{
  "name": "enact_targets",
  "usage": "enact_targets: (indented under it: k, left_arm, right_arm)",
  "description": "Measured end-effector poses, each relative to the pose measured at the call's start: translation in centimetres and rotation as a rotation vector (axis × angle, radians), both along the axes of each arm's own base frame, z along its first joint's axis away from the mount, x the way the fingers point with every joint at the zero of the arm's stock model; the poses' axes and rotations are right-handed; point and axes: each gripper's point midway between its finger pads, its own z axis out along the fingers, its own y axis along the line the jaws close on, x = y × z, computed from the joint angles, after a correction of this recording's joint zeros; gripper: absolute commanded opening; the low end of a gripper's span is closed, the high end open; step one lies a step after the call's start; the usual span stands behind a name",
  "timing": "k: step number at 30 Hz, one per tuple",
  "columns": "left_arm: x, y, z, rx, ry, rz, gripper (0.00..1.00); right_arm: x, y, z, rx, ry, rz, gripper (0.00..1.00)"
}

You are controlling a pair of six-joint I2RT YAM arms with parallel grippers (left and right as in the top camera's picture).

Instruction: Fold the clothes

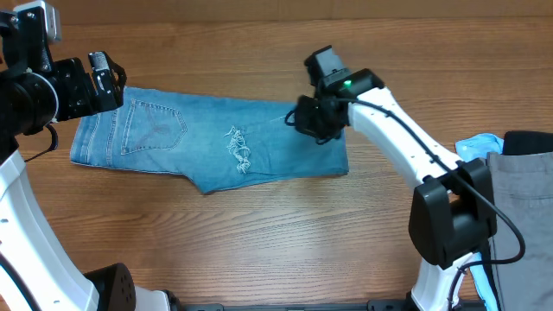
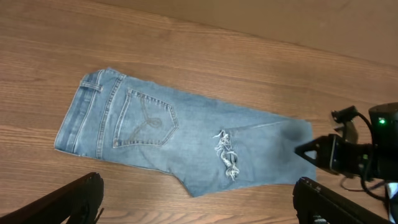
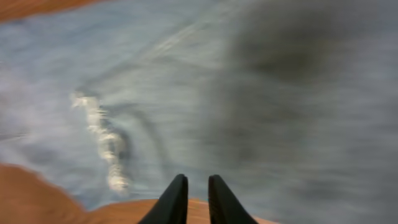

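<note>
The jeans (image 1: 216, 142) lie flat on the table (image 1: 259, 250), left of the middle, waistband to our left and a doubled end to our right. What worries us most is that doubled end. If only the top layer gets pinched there, the fold could peel open. Stiff denim may also slip from a shallow bite or drag the whole bundle sideways. The lower edge is already uneven (a step shows near the middle), so another fold laid over it would likely come out skewed.

The cloth is light, faded blue; a stitched back pocket (image 1: 155, 125) faces up near the waistband; a white frayed patch (image 1: 238, 149) sits about midway along; the surface is mostly smooth.

The right pincer (image 3: 197, 179) is over that right end, its fingers nearly together with a thin slit between them; we see no cloth caught there, though the wrist view is blurred. The left pincer (image 1: 111, 76) hangs by the waistband corner, spread wide and holding nothing.

Grey trousers (image 1: 523, 173) and a pale-blue cloth (image 1: 478, 145) wait at the far right, well apart.
</note>
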Motion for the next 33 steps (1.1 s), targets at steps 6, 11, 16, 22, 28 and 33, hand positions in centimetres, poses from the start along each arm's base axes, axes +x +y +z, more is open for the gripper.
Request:
enact_targets:
  k: [6, 11, 16, 22, 28, 33]
  left_arm:
    - [0.0, 0.0, 0.0, 0.000, 0.000, 0.000, 1.00]
    - [0.0, 0.0, 0.0, 0.001, -0.001, 0.000, 1.00]
    - [0.0, 0.0, 0.0, -0.001, 0.000, 0.002, 1.00]
    - [0.0, 0.0, 0.0, -0.001, 0.000, 0.002, 1.00]
    - [0.0, 0.0, 0.0, -0.001, 0.000, 0.002, 1.00]
    - [0.0, 0.0, 0.0, -0.001, 0.000, 0.002, 1.00]
  right_arm:
    - [-0.2, -2.6, -3.2, -0.094, 0.037, -0.033, 0.10]
    - [-1.9, -4.2, -9.1, -0.122, 0.141, -0.078, 0.09]
    - [-2.3, -4.2, -8.8, -0.118, 0.150, -0.033, 0.13]
    - [-2.0, -4.3, -3.9, -0.101, 0.093, 0.083, 0.39]
    - [1.4, -8.9, 4.7, -0.016, -0.118, -0.025, 0.21]
    - [1.5, -10.7, 1.9, 0.008, -0.067, -0.066, 0.13]
